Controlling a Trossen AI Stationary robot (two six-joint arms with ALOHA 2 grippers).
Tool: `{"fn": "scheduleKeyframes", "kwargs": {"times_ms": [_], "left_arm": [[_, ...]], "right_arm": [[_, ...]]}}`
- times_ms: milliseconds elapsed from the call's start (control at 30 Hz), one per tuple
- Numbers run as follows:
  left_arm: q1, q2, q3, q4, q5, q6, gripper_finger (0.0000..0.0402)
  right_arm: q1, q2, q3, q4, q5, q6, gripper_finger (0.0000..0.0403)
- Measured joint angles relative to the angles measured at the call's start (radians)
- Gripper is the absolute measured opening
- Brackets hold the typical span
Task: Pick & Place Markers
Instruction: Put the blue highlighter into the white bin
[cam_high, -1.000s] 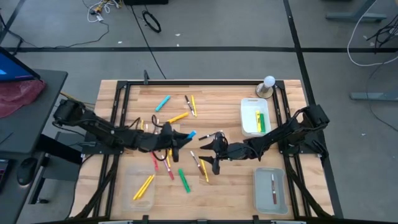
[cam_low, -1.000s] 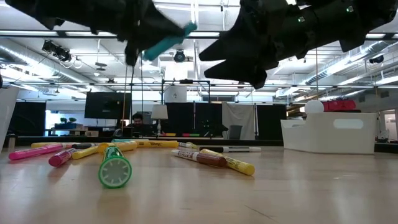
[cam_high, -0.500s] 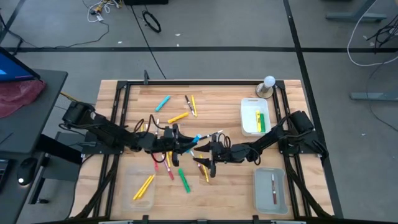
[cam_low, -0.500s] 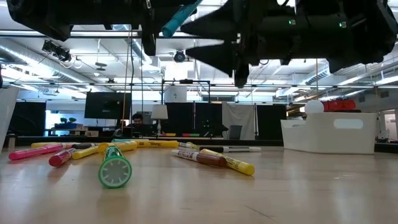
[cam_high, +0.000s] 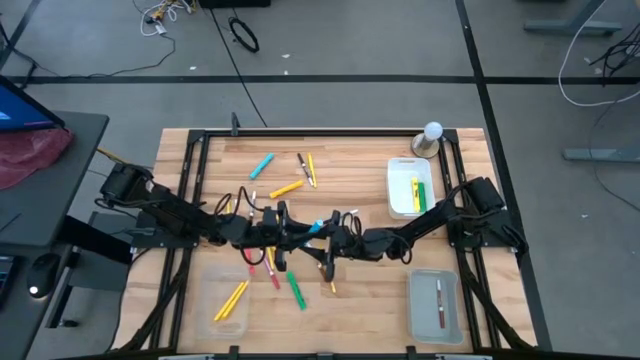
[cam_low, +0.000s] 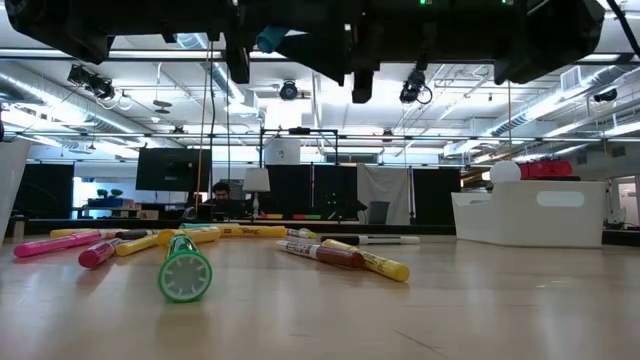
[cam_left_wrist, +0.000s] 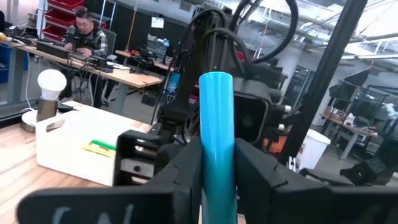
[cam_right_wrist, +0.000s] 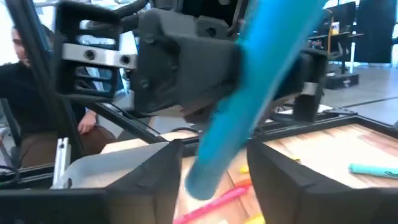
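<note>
Blue marker hangs mid-table, pinched in the left gripper, its long axis running 8 to 2 o'clock. At 2 o'clock, the right gripper straddles its free end, fingers spread, seemingly for a handover.

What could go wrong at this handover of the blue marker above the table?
The left gripper grips the light blue marker low, and the right gripper's fingers flank it without clearly clamping. If the left releases early, it may drop onto the loose markers below. The two grippers sit very close, so they might collide.
</note>
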Motion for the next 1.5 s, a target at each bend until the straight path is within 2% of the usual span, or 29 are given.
{"fn": "scheduleKeyframes", "kwargs": {"times_ms": [233, 367, 500, 667, 833, 967, 1133, 1300, 1500], "left_arm": [[-0.001, 0.000, 0.000, -0.006, 0.000, 0.015, 0.0108], [-0.001, 0.001, 0.000, -0.004, 0.002, 0.058, 0.0136], [-0.004, -0.001, 0.000, -0.013, 0.008, 0.086, 0.0178], [-0.005, -0.001, 0.001, -0.113, 0.008, 0.076, 0.0218], [-0.005, -0.001, 0.001, -0.246, 0.007, -0.003, 0.0226], [-0.006, -0.001, 0.001, -0.275, 0.007, -0.006, 0.0220], [-0.005, -0.001, 0.001, -0.275, 0.007, -0.006, 0.0212], [-0.006, -0.001, 0.001, -0.281, 0.007, -0.009, 0.0211], [-0.006, -0.001, 0.001, -0.285, 0.007, -0.009, 0.0211]], "right_arm": [[0.001, -0.002, 0.001, -0.020, 0.002, 0.001, 0.0053], [0.011, -0.058, 0.001, -0.197, 0.052, 0.027, 0.0050], [0.030, -0.206, 0.001, -0.572, 0.155, 0.164, 0.0050], [0.028, -0.456, 0.001, -1.175, 0.210, 0.495, 0.0050], [-0.065, -0.682, 0.001, -1.747, 0.164, 0.880, 0.0050], [-0.238, -0.770, 0.001, -2.067, 0.051, 1.023, 0.0052], [-0.475, -0.762, -0.004, -2.185, -0.129, 0.976, 0.0054], [-0.640, -0.716, -0.069, -2.146, -0.282, 0.863, 0.0054], [-0.761, -0.684, -0.186, -2.019, -0.423, 0.789, 0.0057]]}}
